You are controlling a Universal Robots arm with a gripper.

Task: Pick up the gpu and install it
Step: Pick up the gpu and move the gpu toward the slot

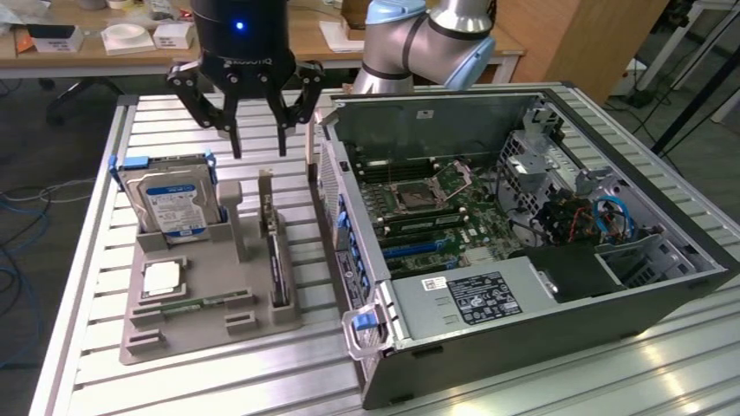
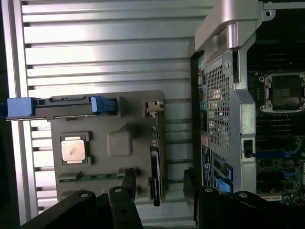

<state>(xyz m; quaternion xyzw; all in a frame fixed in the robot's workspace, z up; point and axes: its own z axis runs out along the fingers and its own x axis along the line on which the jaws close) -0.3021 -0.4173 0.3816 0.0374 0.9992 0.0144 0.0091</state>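
Observation:
The gpu [image 1: 276, 260] is a thin dark card standing on edge in a slot of the grey holder tray [image 1: 220, 334], its silver bracket at the far end. From above, the gpu [image 2: 156, 174] looks like a narrow black strip on the tray's [image 2: 119, 143] side nearest the computer case. My gripper [image 1: 259, 149] hangs open above the tray's far end, well clear of the card. In the wrist view the gripper [image 2: 159, 188] straddles the card's line, with one black finger [image 2: 128, 181] on each side and nothing between them.
The tray also holds a silver hard drive [image 1: 173, 204] with a blue label, a processor chip [image 1: 162, 277] and a green memory stick [image 1: 191, 303]. The open computer case [image 1: 521, 243] lies close beside the tray, motherboard [image 2: 281, 95] exposed. Everything rests on a slatted metal table [image 1: 173, 381].

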